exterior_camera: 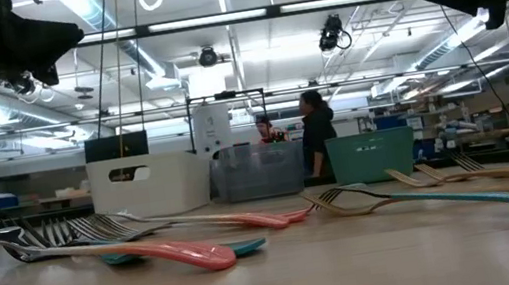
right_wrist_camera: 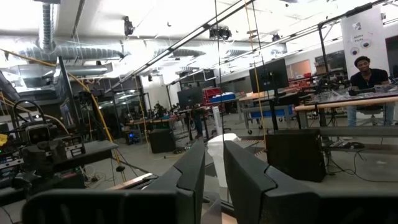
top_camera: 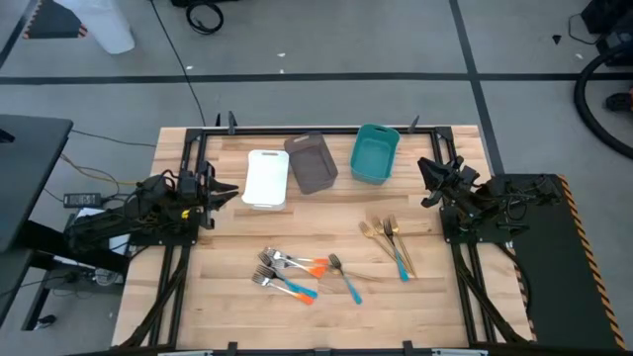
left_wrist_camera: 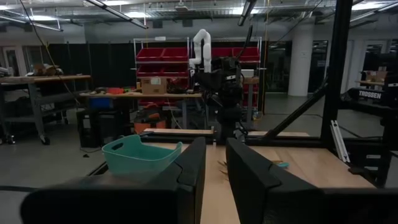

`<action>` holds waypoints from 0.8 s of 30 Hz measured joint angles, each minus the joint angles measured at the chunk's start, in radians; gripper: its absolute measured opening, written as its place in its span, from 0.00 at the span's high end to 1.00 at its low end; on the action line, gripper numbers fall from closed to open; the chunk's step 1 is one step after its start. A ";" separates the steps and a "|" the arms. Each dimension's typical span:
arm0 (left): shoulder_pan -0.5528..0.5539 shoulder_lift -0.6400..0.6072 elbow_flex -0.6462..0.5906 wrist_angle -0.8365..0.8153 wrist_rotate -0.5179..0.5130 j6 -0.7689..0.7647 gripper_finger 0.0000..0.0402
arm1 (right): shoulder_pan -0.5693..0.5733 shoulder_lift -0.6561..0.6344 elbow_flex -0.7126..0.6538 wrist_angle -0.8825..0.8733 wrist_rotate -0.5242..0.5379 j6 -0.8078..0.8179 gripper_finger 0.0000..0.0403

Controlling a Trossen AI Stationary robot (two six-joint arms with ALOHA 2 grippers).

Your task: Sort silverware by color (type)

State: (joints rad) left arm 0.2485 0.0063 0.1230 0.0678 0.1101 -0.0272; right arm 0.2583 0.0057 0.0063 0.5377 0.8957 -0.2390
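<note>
The silverware lies flat on the wooden table in two groups. Near the middle, several forks with orange handles (top_camera: 307,265) and blue handles (top_camera: 300,290) overlap, with one blue-handled fork (top_camera: 346,279) beside them. To the right lie slim gold pieces (top_camera: 380,231) and a teal-handled one (top_camera: 401,260). In the low view they show as gold pieces (exterior_camera: 195,254) and a teal handle (exterior_camera: 490,196). My left gripper (top_camera: 233,194) (left_wrist_camera: 215,146) hovers at the left edge, open by a narrow gap. My right gripper (top_camera: 427,170) (right_wrist_camera: 214,149) hovers at the right edge, also narrowly open. Neither is near the silverware.
Three bins stand in a row at the table's far side: white (top_camera: 267,178), grey (top_camera: 311,163) and teal (top_camera: 375,153). Bare wood (top_camera: 227,287) lies between the silverware and the near edge. People stand in the room beyond the table (exterior_camera: 314,134).
</note>
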 joint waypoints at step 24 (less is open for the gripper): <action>0.000 0.000 0.000 0.328 -0.019 -0.013 0.82 | 0.000 0.000 0.000 0.066 -0.007 0.000 0.82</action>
State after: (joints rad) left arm 0.2485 0.0059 0.1230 0.3954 0.0914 -0.0402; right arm 0.2584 0.0059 0.0067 0.6035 0.8890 -0.2390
